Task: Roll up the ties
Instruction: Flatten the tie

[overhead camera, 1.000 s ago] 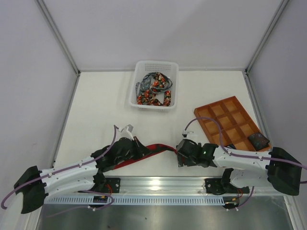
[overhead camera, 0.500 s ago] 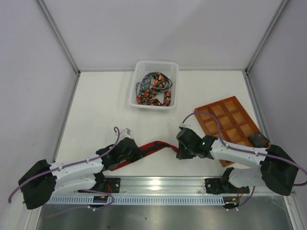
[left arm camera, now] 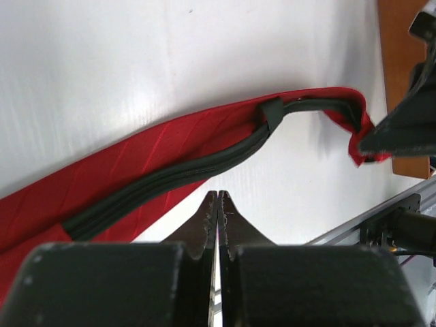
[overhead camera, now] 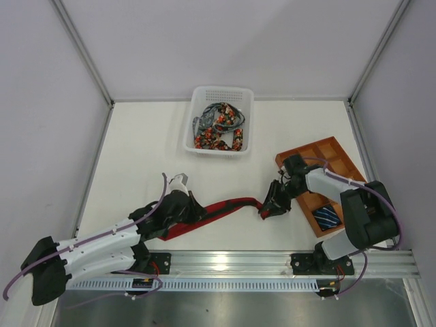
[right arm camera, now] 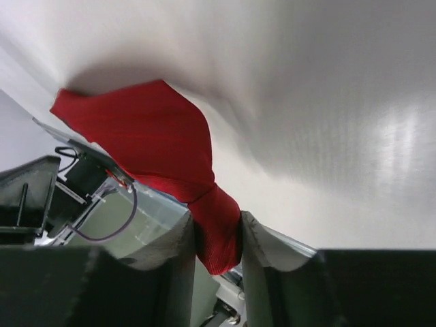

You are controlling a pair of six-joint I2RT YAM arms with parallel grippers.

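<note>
A plain deep red tie lies stretched across the table between the two grippers. In the left wrist view the red tie shows its back, with a dark seam strip running along it. My left gripper is shut and empty, its tips just beside the tie's edge. My right gripper is slightly open around the tie's narrow end, bunched between the fingers. Several dark ties with red-orange floral dots lie in the white basket. A navy striped tie sits rolled in the tray.
The orange-brown gridded tray lies at the right, close beside my right gripper. The white basket stands at the back centre. A metal rail runs along the near table edge.
My right arm swung back, pulling the tie's end with it and straightening the tie. The navy tie in the tray came into view. My left gripper barely moved.
</note>
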